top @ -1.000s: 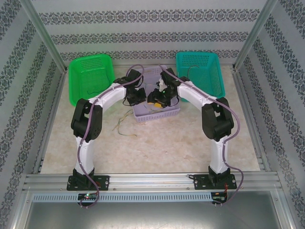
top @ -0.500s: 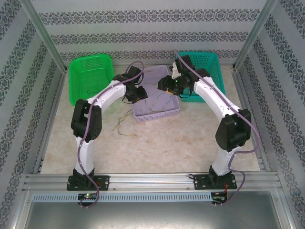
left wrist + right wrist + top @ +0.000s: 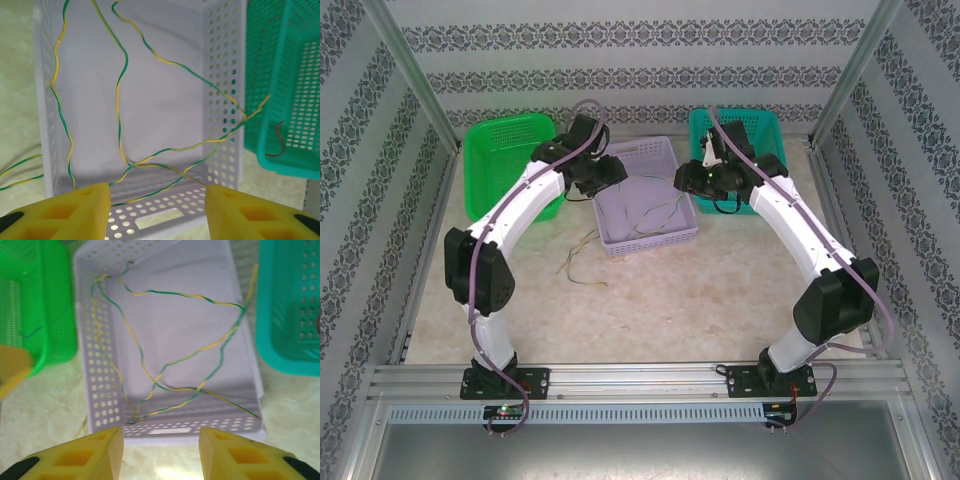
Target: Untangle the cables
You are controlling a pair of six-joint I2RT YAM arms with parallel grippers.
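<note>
Yellow-and-green cables lie crossed in the lilac basket. One strand lies by its left side on the table. My left gripper hovers at the basket's left rim, open; in the left wrist view its yellow fingers frame the cables with nothing between them. My right gripper hangs at the basket's right rim, open as well. In the right wrist view the gripper sits above the basket's near wall, clear of the cables.
A green basket stands at the back left with a thin dark wire in it. A teal basket stands at the back right, and a dark red wire lies inside it. Patterned walls enclose the table.
The left gripper opened and rose above the basket's left rim. The right arm lifted out of the lilac basket and swung right toward the teal one.
</note>
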